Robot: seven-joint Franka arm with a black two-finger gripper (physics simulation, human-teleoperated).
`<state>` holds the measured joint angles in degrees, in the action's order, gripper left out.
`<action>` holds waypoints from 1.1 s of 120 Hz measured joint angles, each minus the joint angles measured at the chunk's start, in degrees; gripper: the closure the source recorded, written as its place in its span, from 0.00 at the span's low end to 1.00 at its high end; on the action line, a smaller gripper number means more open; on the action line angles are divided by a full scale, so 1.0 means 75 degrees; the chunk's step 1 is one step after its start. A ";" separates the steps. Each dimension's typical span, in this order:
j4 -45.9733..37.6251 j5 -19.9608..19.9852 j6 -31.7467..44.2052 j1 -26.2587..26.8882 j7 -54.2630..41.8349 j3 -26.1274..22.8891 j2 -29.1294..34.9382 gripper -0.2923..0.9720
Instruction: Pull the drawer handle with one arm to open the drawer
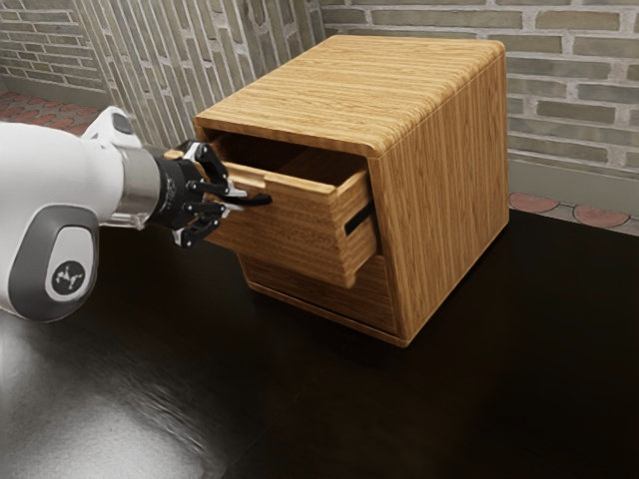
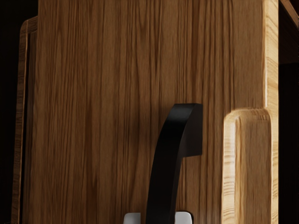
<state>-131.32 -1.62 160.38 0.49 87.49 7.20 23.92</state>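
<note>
Though partly out, drawer (image 1: 290, 235) plain wood.

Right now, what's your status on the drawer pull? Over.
Pincer at the black handle, grip unreadable. Top drawer partly out of the wooden cabinet. Nothing seen blocking the pull path.
</note>
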 joint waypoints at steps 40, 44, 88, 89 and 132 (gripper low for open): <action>-0.0568 -0.0002 -0.0028 -0.0021 -0.0008 0.0011 0.0703 0.84; -0.0634 -0.0002 -0.0035 -0.0026 -0.0009 0.0012 0.0790 0.84; -0.1325 -0.0011 -0.0145 -0.0143 -0.0016 0.0013 0.1711 0.84; -0.1339 -0.0011 -0.0148 -0.0145 -0.0016 0.0013 0.1726 0.84; -0.1950 -0.0016 -0.0376 -0.0319 -0.0020 -0.0009 0.2603 0.85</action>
<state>-145.94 -1.74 157.56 -1.90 87.34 7.13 43.44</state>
